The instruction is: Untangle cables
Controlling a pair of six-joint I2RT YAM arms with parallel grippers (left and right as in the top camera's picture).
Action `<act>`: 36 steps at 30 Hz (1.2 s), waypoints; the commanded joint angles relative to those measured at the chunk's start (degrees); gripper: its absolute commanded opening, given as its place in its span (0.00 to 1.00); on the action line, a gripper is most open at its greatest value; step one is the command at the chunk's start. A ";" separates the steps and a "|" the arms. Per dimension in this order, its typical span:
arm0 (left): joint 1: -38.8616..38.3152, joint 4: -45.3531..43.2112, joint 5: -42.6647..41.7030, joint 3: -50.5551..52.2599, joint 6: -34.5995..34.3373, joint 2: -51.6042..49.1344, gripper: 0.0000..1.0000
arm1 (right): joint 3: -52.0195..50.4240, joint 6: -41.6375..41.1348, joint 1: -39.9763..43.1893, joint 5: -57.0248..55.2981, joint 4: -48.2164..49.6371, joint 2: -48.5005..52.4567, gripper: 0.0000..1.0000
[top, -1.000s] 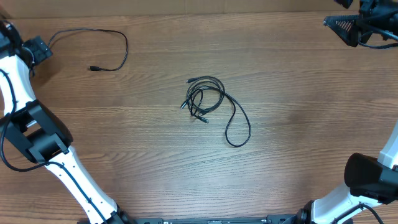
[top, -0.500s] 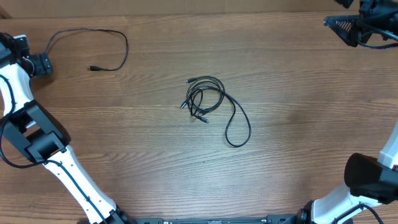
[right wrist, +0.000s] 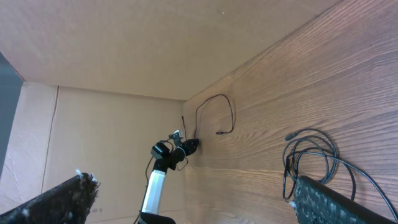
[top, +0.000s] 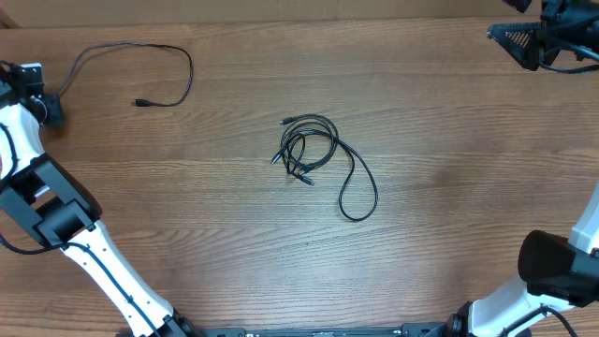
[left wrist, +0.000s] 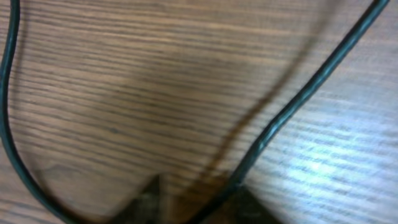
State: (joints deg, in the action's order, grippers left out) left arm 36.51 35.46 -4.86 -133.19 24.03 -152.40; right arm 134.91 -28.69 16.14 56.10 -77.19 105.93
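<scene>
Table (top: pixel 449 187): brown wood grain | walls (right wrist: pixel 124 50): cardboard | cables (top: pixel 301 150): mid-table

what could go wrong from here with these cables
1. The loose cable runs right up to the left hand. The blurred left wrist view does not show a firm grip, so a pull might let it slip.
2. The tangled coil lies unpinned in the middle, and the right hand is open, far off at the corner. Tugging one strand would likely drag or tighten the whole bundle.
</scene>
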 commanded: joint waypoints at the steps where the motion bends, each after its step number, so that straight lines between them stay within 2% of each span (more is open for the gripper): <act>1: 0.13 -0.39 -0.85 -0.07 -2.80 -2.71 0.04 | 0.42 0.50 0.28 -0.17 0.13 -0.26 1.00; 4: -0.02 -1.07 -4.50 -0.55 -8.15 -1.99 0.04 | 0.44 0.48 0.28 -0.17 0.13 -0.26 1.00; 12: -0.22 -3.43 -22.73 -5.35 -26.32 3.06 0.04 | 0.42 0.48 0.28 -0.17 0.13 -0.26 1.00; 18: -0.46 -7.65 -30.40 -6.16 -39.45 7.17 0.04 | 0.44 0.48 0.28 -0.17 0.13 -0.26 1.00; 22: -0.98 -10.80 -35.12 -6.16 -43.76 8.59 0.04 | 0.42 0.48 0.28 -0.17 0.13 -0.26 1.00; 27: -2.91 -19.23 -45.72 -6.16 -49.51 9.07 0.04 | 0.44 0.48 0.28 -0.17 0.11 -0.26 1.00; 31: -4.96 -19.54 -44.46 -6.16 -49.77 9.07 0.04 | 0.42 0.48 0.28 -0.17 0.13 -0.26 1.00; 33: -6.01 -15.65 -38.88 -6.10 -47.06 9.05 0.04 | 0.42 0.48 0.28 -0.17 0.13 -0.26 1.00; 36: -7.91 -7.08 -24.94 -6.10 -39.12 9.05 0.04 | 0.42 0.48 0.28 -0.17 0.13 -0.26 1.00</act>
State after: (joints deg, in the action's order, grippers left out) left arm 30.30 24.14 -42.02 -138.37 -22.28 -145.38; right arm 134.91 -28.64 16.14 56.12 -77.21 105.93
